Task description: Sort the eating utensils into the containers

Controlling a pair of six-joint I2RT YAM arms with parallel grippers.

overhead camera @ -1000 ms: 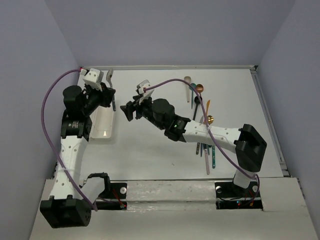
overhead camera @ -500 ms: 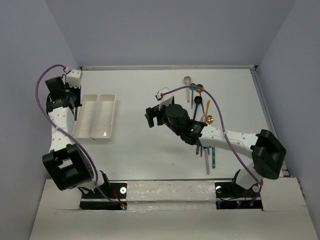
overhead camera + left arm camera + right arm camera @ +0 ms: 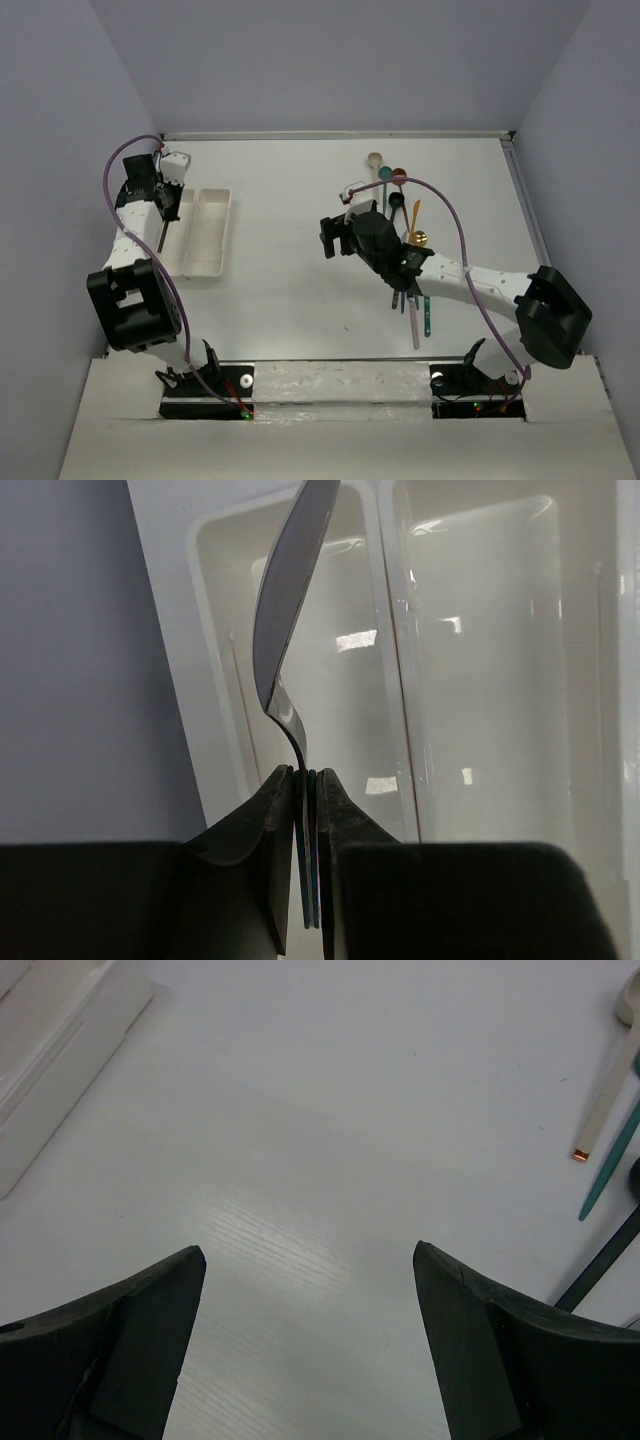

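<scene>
My left gripper (image 3: 163,208) is shut on a silver utensil (image 3: 160,238) and holds it over the left tray of the joined white containers (image 3: 212,262). In the left wrist view the jaws (image 3: 308,780) pinch its handle. The utensil (image 3: 285,630) shows edge-on with a curved neck, above the left tray (image 3: 215,680); I cannot tell whether it is a spoon or a fork. My right gripper (image 3: 328,238) is open and empty over bare table (image 3: 310,1260). The other eating utensils (image 3: 405,215) lie at the right, with pink (image 3: 413,325) and teal (image 3: 426,315) ones nearest the front.
The right tray (image 3: 500,680) holds nothing that I can see. In the right wrist view a beige handle (image 3: 605,1110), a teal one (image 3: 610,1175) and a black one (image 3: 600,1265) lie at the right edge. A tray corner (image 3: 60,1040) shows top left. Grey walls surround the table.
The left gripper swung out to the far left, then came back over the left tray with the silver utensil. The right arm drew back to the right, towards the utensil pile.
</scene>
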